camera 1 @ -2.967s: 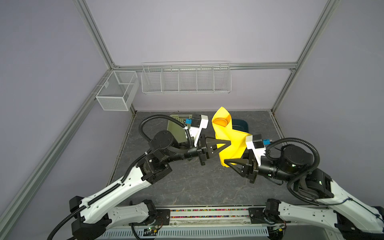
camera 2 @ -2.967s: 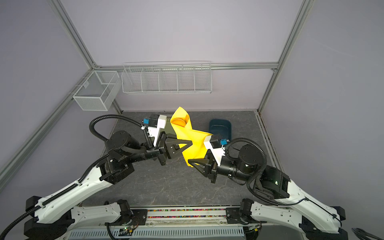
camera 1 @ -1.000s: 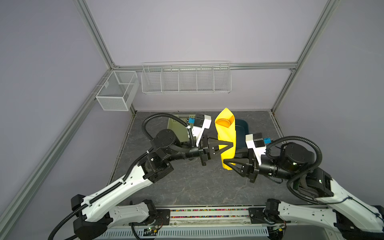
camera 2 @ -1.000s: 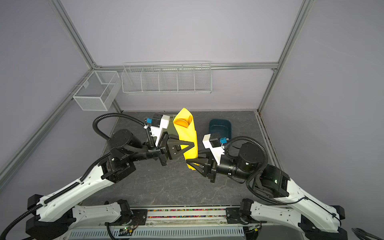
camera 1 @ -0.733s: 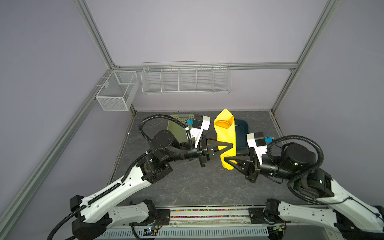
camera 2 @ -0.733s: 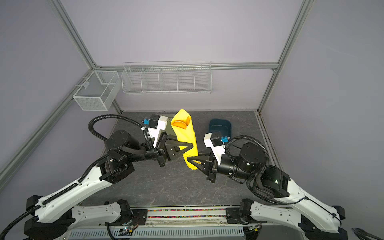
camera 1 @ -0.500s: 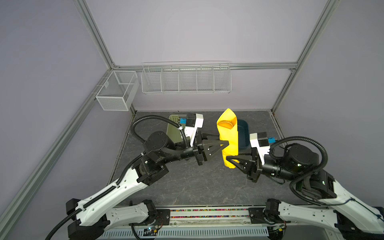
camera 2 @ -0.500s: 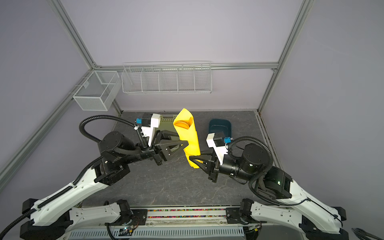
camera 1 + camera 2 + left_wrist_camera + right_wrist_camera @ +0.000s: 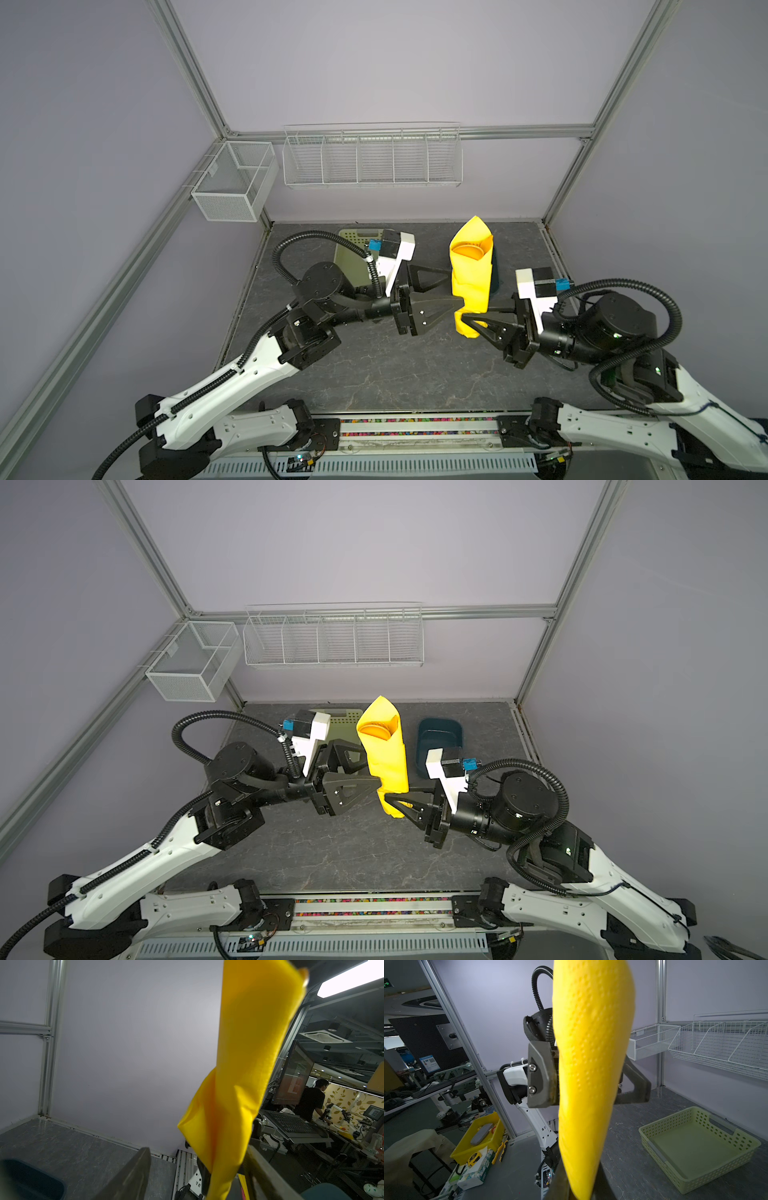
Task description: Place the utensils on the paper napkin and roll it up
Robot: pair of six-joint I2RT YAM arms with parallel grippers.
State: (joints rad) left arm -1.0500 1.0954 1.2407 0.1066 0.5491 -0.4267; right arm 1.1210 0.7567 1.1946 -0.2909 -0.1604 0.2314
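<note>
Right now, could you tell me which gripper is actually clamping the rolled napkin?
The right gripper, shut on the lower end of the paper napkin; the left gripper stands open around its middle.

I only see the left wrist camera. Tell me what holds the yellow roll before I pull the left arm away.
Observer: The right gripper is shut on the lower end of the rolled paper napkin, holding it upright.
Operator: Check that the cutlery is inside.
Observer: In both top views an orange spoon bowl shows in the roll's open top. No fork or knife is visible.
Operator: Report what lies on the left arm's side.
Observer: A pale green basket with nothing in it sits on the table there.
</note>
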